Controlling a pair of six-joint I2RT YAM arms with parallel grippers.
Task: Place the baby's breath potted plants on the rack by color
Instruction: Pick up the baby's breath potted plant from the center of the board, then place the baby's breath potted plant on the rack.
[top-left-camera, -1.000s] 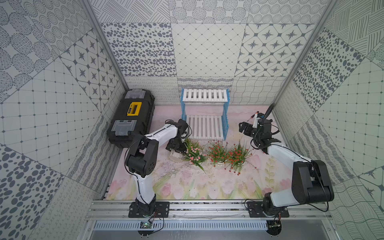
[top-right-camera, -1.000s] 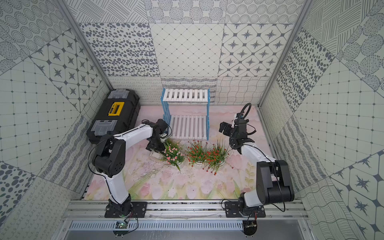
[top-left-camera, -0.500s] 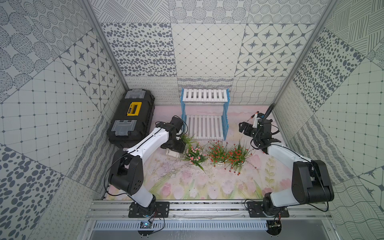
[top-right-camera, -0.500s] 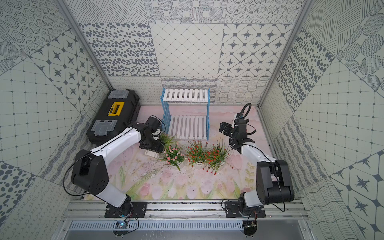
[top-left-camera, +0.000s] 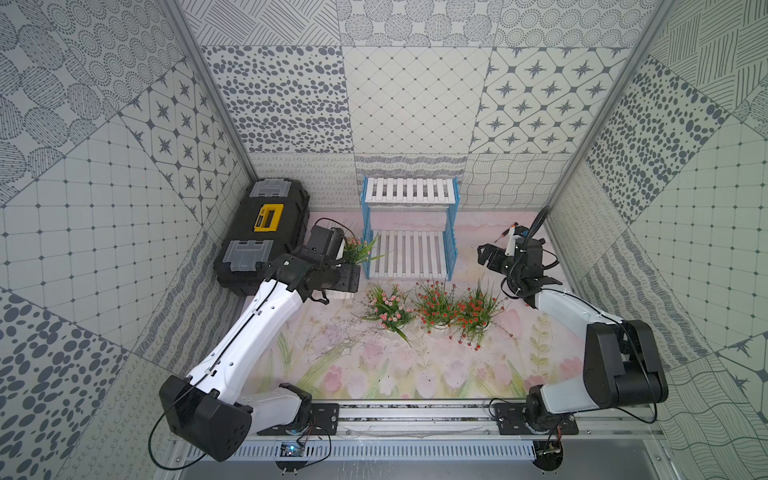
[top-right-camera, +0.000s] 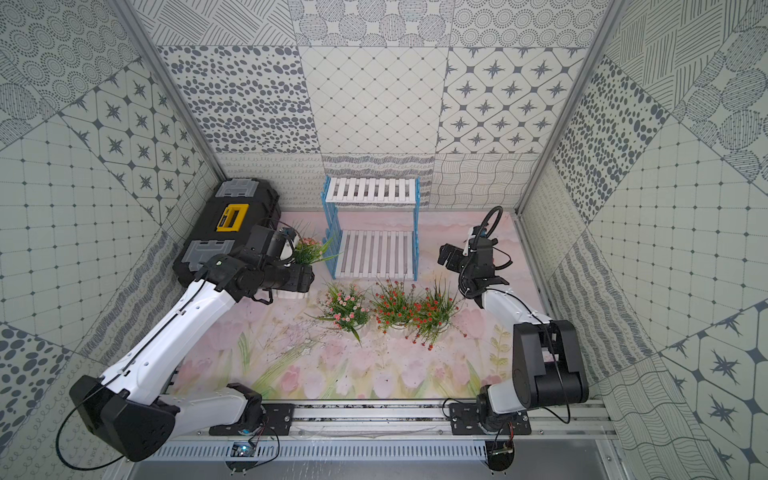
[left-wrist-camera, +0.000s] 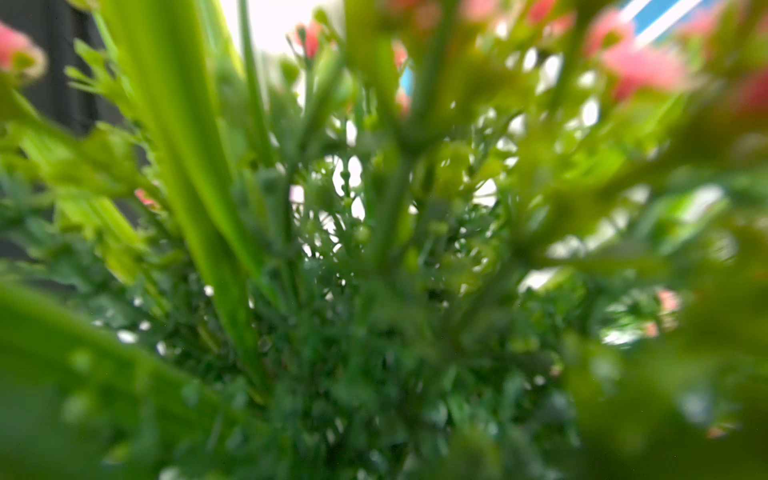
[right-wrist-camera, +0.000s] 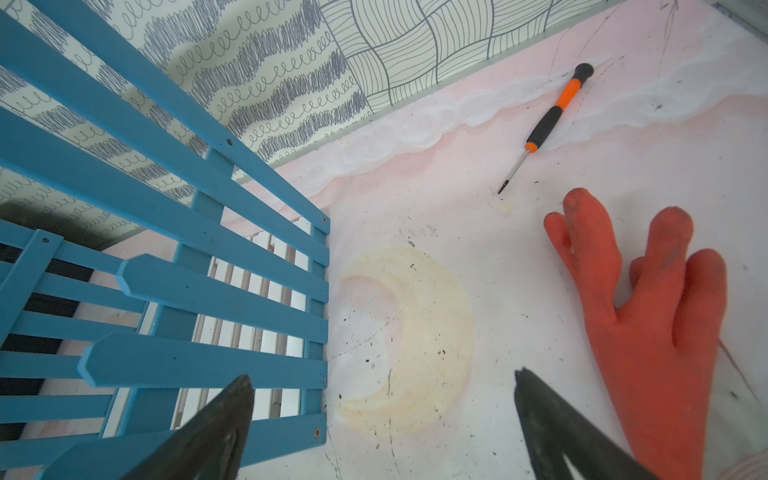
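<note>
Pink-flowered plant (top-left-camera: 358, 250) between the left jaws, just beside the rack (top-left-camera: 409, 253).

The left wrist view is mostly blurred leaves of 1 pink plant (left-wrist-camera: 374, 291). In both top views the left gripper (top-left-camera: 347, 279) covers most of its pot; a black finger shows in front of it. The orange glove (right-wrist-camera: 656, 332) is cut off.

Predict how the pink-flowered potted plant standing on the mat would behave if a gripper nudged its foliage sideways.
The pink-flowered potted plant probably tips easily: its foliage spreads wider than its base, which barely shows. Its thin stems likely bend before the base slides. Its leaves lie close to the nearest red-flowered plant, so they may snag.
</note>
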